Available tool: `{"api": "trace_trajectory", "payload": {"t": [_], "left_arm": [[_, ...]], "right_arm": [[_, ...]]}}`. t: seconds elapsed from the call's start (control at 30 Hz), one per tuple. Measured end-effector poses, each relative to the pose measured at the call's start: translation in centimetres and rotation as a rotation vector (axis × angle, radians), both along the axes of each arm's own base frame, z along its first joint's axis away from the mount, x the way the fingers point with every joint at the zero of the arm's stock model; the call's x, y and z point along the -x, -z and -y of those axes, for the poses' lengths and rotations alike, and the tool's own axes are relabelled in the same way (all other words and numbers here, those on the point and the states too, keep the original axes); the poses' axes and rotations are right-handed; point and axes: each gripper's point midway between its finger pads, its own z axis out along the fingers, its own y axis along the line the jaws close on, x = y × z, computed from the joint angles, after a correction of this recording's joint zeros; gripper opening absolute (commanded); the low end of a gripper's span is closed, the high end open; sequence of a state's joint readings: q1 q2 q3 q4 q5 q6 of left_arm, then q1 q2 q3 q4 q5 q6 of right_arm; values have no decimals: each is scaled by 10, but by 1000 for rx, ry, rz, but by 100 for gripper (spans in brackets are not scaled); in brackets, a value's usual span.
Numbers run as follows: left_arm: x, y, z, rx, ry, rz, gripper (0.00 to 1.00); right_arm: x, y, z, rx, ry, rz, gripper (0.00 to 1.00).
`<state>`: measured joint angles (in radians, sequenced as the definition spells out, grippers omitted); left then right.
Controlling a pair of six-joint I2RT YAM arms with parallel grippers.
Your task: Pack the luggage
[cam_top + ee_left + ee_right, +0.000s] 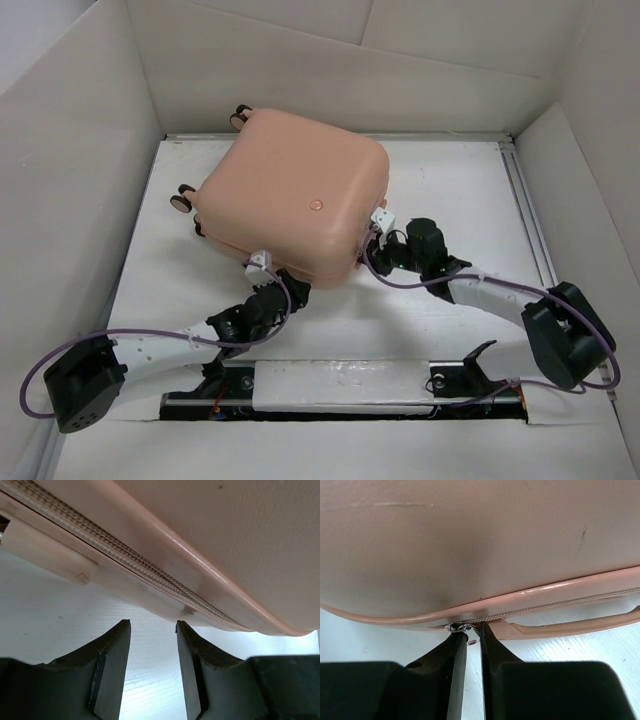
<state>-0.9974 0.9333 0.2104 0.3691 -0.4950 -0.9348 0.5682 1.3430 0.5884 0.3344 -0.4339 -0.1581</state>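
Nearest you, the left gripper (152,626) stands with jaws parted, just short of the zipper seam (125,555). The right gripper (473,630) is pinched on the metal zipper pull (456,627). Beyond both, the closed suitcase (295,195) lies flat on the table (450,190). Its shell looks rigid and slick, so work the pull.

one overhead, two wrist close-ups of luggage (290,190)

Wrist views crop the luggage (235,540) at top and both sides; we get only shell, handle, zipper strip (125,555) and pull. From above, its interior and underside are hidden. Tiny shiny bit (456,627) at the right tool (472,634) tips: we can't tell if it's gripped.
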Motion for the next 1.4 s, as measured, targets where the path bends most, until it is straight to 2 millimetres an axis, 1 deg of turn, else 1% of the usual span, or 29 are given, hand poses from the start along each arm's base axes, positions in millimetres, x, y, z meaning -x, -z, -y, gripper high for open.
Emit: {"api": "trace_trajectory", "payload": {"t": [0.13, 0.2, 0.27, 0.33, 0.43, 0.5, 0.57, 0.63, 0.7, 0.77, 0.8, 0.9, 0.97, 1.0, 1.07, 1.1, 1.2, 1.27, 1.33, 1.4], "left_arm": [[-2, -2, -1, 3, -9, 9, 36], [-3, -3, -1, 2, -16, 13, 36], [-4, -1, -2, -9, -19, 12, 36], [-3, 4, 0, -33, -11, 0, 36], [-3, 13, 3, -77, 4, -23, 36], [-4, 16, 6, -96, 9, -33, 35], [-6, 15, 10, -104, 13, -33, 35], [-9, 9, 14, -97, 13, -25, 35], [-12, 3, 17, -81, 11, -14, 35], [-15, -2, 19, -66, 9, -5, 35], [-15, -5, 20, -58, 8, 0, 35], [-15, -11, 21, -34, 10, 12, 35], [-15, -16, 19, -8, 6, 25, 35], [-15, -18, 18, 3, 2, 29, 35], [-14, -20, 17, 16, 1, 33, 35], [-13, -19, 16, 21, 0, 33, 35], [-12, -16, 15, 31, -2, 28, 33], [-11, -13, 15, 31, 0, 23, 33], [-10, -10, 13, 30, 1, 17, 33], [-10, -11, 13, 35, 2, 17, 33]], "right_arm": [[4, -2, 2, -31, 17, 13, 0], [9, -8, 3, -53, 37, 36, 0], [17, -12, 5, -65, 64, 50, 0], [28, -16, 4, -75, 88, 63, 0], [54, -28, -12, -104, 60, 68, 0], [79, -32, -29, -124, 1, 47, 0], [104, -30, -43, -128, -54, 14, 0], [124, -24, -50, -115, -86, -23, 0], [135, -16, -52, -86, -77, -44, 0], [137, -8, -48, -52, -36, -52, 0], [134, -6, -45, -39, -6, -52, 0], [112, -7, -28, -32, 106, -40, 13], [84, -13, -9, -46, 201, -26, 27], [68, -16, 2, -50, 249, -20, 38], [37, -25, 24, -56, 332, 0, 46], [25, -29, 33, -58, 358, 12, 52], [0, -43, 45, -75, 333, 42, 53], [-11, -45, 46, -73, 280, 47, 53], [-15, -41, 41, -63, 208, 43, 53], [-15, -32, 38, -57, 134, 23, 53]]}}
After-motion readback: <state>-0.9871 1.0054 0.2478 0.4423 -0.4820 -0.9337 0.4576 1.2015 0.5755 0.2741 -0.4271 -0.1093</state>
